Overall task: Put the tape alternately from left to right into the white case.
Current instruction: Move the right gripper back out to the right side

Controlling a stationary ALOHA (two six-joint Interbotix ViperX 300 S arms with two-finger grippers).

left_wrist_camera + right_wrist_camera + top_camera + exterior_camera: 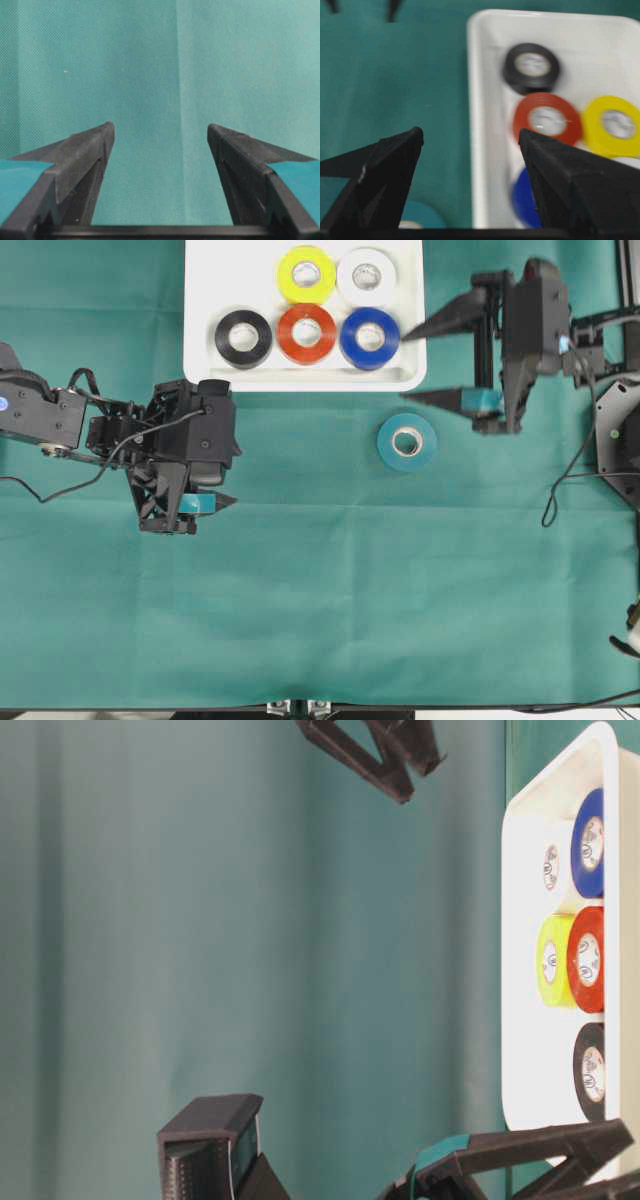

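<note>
Beside the white case [200, 360], teal roll [406, 441] on green cloth [320, 620]; both arms' jaws spread, empty.

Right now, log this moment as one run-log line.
case: five rolls in | teal roll: on cloth, outside case | left claw: open, empty | right claw: open, empty, by case corner
</note>
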